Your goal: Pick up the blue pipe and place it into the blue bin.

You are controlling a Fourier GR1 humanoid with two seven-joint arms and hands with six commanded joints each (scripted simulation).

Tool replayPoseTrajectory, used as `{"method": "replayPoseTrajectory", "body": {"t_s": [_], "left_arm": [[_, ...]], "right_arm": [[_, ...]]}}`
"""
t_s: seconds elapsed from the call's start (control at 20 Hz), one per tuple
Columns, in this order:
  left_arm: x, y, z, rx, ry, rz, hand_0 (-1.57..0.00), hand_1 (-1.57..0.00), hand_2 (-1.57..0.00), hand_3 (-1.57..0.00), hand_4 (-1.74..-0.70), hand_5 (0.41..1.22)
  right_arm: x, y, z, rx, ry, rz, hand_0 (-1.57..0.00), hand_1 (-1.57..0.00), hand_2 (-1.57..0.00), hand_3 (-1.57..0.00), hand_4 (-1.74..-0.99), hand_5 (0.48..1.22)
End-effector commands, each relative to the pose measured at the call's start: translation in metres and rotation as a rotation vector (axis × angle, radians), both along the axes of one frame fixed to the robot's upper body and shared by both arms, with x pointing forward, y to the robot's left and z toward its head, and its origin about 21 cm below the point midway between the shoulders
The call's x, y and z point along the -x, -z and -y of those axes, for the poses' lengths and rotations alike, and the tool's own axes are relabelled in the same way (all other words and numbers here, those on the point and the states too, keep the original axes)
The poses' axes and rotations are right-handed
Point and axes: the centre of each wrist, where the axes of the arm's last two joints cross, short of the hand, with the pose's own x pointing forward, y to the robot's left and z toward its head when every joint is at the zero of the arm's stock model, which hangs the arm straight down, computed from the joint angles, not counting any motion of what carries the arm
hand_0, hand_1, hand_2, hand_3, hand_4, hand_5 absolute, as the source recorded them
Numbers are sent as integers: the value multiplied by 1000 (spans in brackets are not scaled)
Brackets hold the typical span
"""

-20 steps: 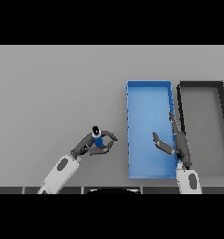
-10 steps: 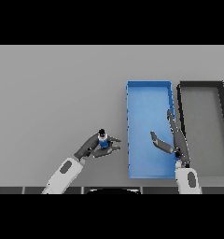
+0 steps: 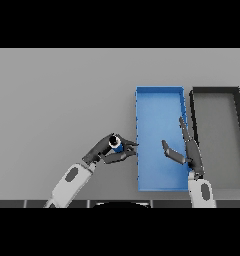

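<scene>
Blue pipe sits pinched in my left hand, fingers and thumb curled round it, just beside the blue bin's left wall. My right hand hangs slack-fingered over the bin. I judge the risk is clipping that wall on the way across, or letting go before the pipe clears it, dropping it on the counter.

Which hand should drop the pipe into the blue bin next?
Left. The left hand already grips the blue pipe just beside the blue bin, while the right hand hovers open over the bin, holding nothing.
</scene>
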Motion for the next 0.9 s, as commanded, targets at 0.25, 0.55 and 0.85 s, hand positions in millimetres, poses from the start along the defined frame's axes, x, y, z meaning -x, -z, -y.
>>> {"method": "replayPoseTrajectory", "body": {"t_s": [0.25, 0.55, 0.85], "left_arm": [[6, -6, 7, -37, 24, -16, -1567, -1568, -1568, -1568, -1466, 1220], [4, -3, 2, -56, 17, -11, -1570, -1570, -1570, -1570, -1466, 1220], [3, -6, 5, -30, 42, -12, -1571, -1571, -1571, -1571, -1467, 1221]], "right_arm": [[5, 1, 1, 8, 22, 18, 1, 1, 1, 1, -1145, 643], [41, -2, -8, 52, 144, 39, 1, 1, 1, 1, -1191, 642], [42, -42, -5, -180, -95, 78, 1, -25, -106, -1, -1209, 609]]}}
